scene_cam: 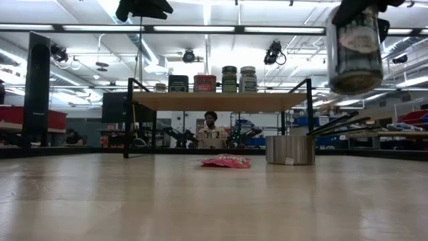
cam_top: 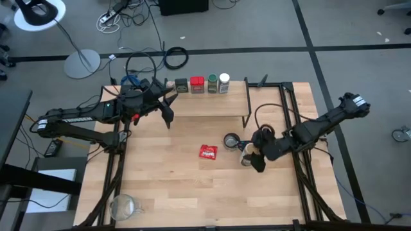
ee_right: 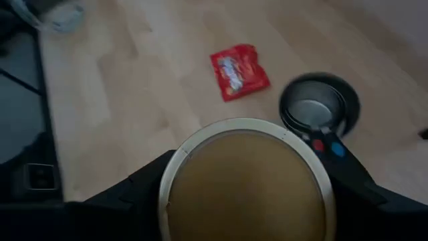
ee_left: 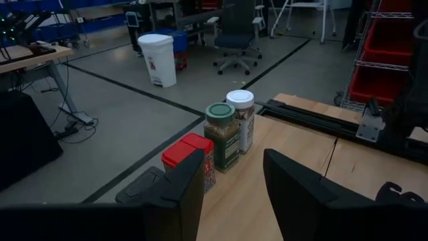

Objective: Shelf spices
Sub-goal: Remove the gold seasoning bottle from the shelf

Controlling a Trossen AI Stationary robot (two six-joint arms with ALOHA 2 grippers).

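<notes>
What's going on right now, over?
Right claw holds the tan-lidded jar up off the table. Left claw open, empty, by the shelf. Four spices already shelved. Metal cup close beside the jar.

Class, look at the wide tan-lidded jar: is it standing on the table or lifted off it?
Lifted. In the low view the tan-lidded jar hangs upright in the right gripper, high above the tabletop and metal cup.
</notes>
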